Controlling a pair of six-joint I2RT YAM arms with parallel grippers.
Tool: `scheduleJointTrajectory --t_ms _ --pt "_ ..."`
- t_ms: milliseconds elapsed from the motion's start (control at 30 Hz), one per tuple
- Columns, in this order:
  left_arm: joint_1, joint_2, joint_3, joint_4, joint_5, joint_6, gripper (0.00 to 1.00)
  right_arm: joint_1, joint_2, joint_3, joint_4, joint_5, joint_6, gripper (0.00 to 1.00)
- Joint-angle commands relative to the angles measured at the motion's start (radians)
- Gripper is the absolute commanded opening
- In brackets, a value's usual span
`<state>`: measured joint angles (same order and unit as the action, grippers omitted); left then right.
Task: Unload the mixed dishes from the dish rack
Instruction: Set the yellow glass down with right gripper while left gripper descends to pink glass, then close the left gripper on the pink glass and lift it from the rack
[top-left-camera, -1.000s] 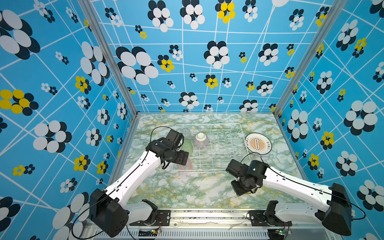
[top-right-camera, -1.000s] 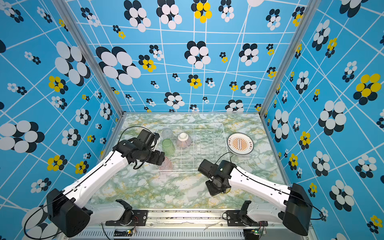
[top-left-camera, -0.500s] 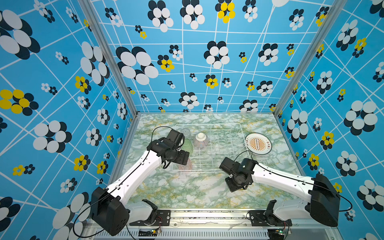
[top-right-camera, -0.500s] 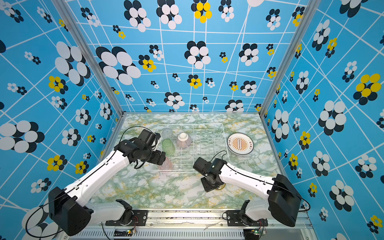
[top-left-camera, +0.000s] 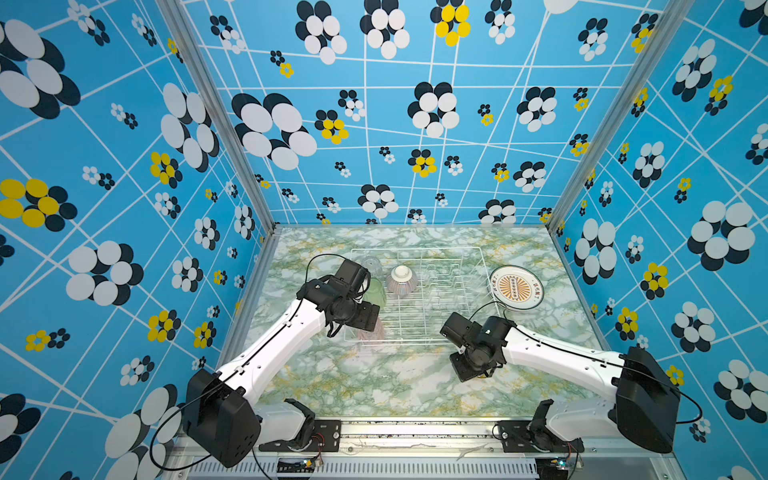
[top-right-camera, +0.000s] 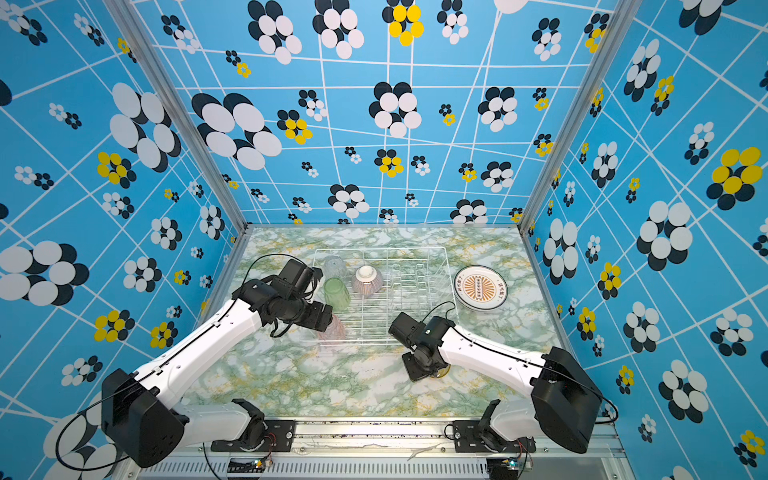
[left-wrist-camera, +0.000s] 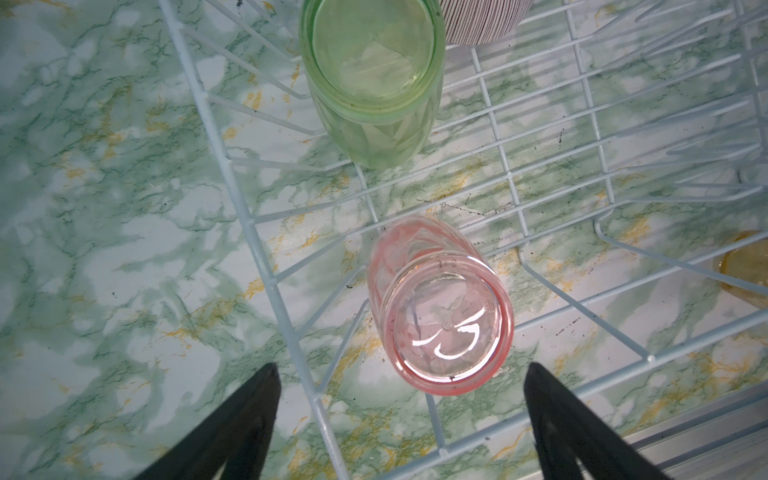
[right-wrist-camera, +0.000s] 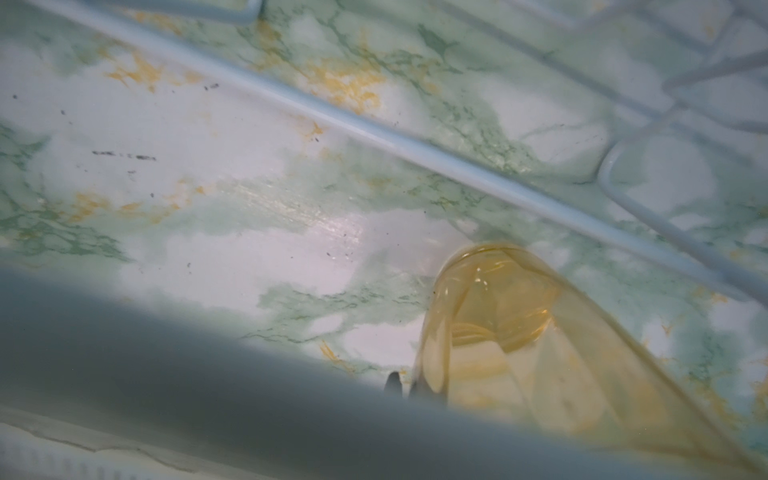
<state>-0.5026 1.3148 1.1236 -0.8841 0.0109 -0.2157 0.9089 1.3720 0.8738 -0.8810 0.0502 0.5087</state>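
Hovering wide open, left pincer (left-wrist-camera: 402, 368) has pink tumbler (left-wrist-camera: 440, 307) directly beneath it in dish rack (left-wrist-camera: 272, 282). Right pincer (top-right-camera: 430, 371), closed on amber tumbler (right-wrist-camera: 519, 332), is outside. Plates (top-left-camera: 515, 287) unloaded; green tumbler (left-wrist-camera: 370, 83), clear tumbler (top-left-camera: 371, 262), bowl (top-left-camera: 401, 280) remain.

This is a robot test cell in a lab: blue flower-printed wall panels (top-left-camera: 374, 124) on aluminium frame posts (top-left-camera: 222, 124) box in a green marble-patterned table (top-left-camera: 374, 382). Two white arms (top-left-camera: 274, 353) are bolted to a front metal rail (top-left-camera: 415, 428).

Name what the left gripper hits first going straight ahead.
Likely the pink tumbler, upside down just ahead of the open left gripper; one finger may clip the dish rack wire first, depth unclear.
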Motion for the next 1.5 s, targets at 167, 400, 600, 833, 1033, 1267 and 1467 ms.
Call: scheduleJointTrajectory --t_ms 167,400,600,833,1033,1267,1467 --pt "-0.009 0.041 -0.005 -0.011 0.000 0.016 0.93 -0.014 0.022 -0.018 0.013 -0.006 -0.019 0.08" --pt "-0.014 0.054 0.005 -0.016 0.000 0.016 0.93 -0.017 0.006 0.002 -0.013 0.006 -0.027 0.20" --pt "-0.025 0.047 0.008 -0.032 -0.007 0.015 0.93 -0.017 -0.034 0.045 -0.073 0.013 -0.037 0.45" --pt "-0.049 0.062 0.017 -0.057 -0.035 0.015 0.94 -0.016 -0.163 0.068 -0.108 -0.051 -0.051 0.57" --pt "-0.056 0.097 0.021 -0.048 -0.049 0.011 0.94 -0.017 -0.313 0.078 -0.113 -0.137 -0.052 0.60" --pt "-0.069 0.168 0.051 -0.031 -0.044 0.006 0.93 -0.017 -0.404 0.078 -0.089 -0.121 -0.041 0.63" --pt "-0.079 0.244 0.073 -0.042 -0.058 0.001 0.93 -0.017 -0.371 0.069 -0.068 -0.109 -0.058 0.64"
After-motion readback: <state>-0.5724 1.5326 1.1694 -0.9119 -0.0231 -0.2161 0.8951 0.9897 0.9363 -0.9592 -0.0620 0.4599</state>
